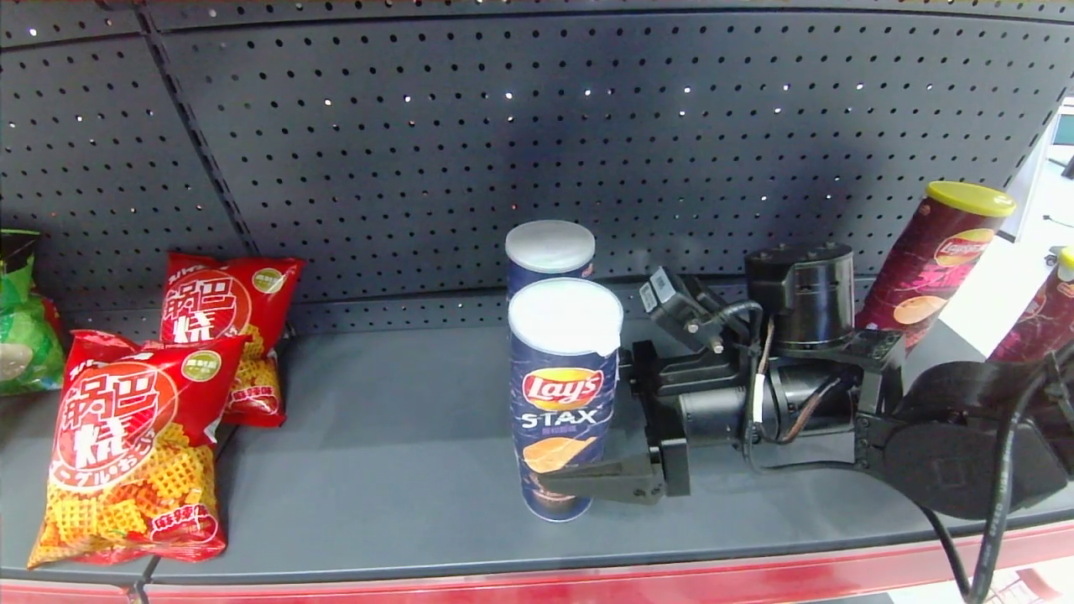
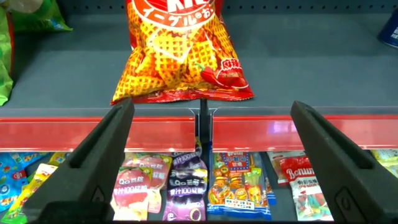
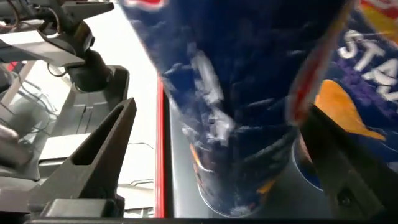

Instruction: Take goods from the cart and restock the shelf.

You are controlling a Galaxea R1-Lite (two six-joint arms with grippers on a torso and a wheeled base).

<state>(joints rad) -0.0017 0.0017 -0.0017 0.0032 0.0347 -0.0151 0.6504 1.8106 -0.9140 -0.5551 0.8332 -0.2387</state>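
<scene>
While the left hand [image 2: 208, 165] is hanging open before the shelf [image 1: 377, 470], the blue can [image 1: 564, 394] is standing upright mid-shelf; the right hand [image 3: 221, 112] is straddling its base, fingers spread. Likely light, stiff, slick: grasp mid-body.

A dark grey shelf [image 1: 394, 470] is backed by a perforated panel [image 1: 503, 126] and edged in front by a red strip [image 1: 587, 583]. At its left end a green bag [image 1: 25, 335] is set. Beside it a front red bag [image 1: 134, 453] is laid overlapping a rear red bag [image 1: 231, 335]. Near the middle a front blue can [image 1: 562, 394] is stood upright just before a rear blue can [image 1: 550, 252]. At the right end a maroon can [image 1: 935, 260] is placed, with a second maroon can [image 1: 1045, 310] beside it.
</scene>
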